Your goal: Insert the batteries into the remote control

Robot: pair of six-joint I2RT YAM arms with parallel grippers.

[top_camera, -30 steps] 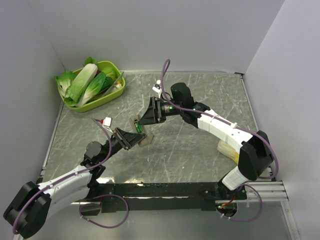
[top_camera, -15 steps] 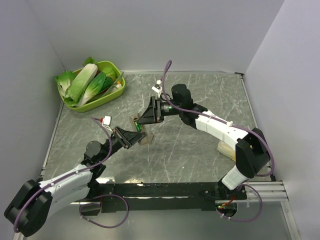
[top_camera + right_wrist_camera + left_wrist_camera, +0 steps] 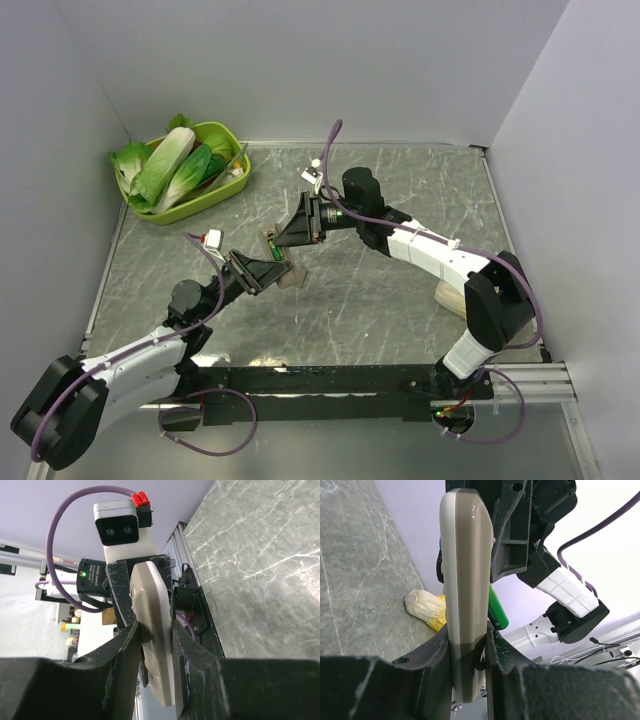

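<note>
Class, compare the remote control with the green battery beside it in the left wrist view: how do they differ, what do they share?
The remote control is a grey-beige flat bar; the battery is a bright green cylinder. The remote control is far longer and wider than the battery. The remote control stands upright in view; the battery slants. Both are held above the table.

Left wrist view, centre: battery point(image 3: 497, 610) mostly hidden behind remote control point(image 3: 465, 580); remote's lower end buried between left gripper point(image 3: 467, 640) jaws. Top view, lower right: cream lump point(image 3: 447, 296) half hidden behind right arm point(image 3: 430, 250).
</note>
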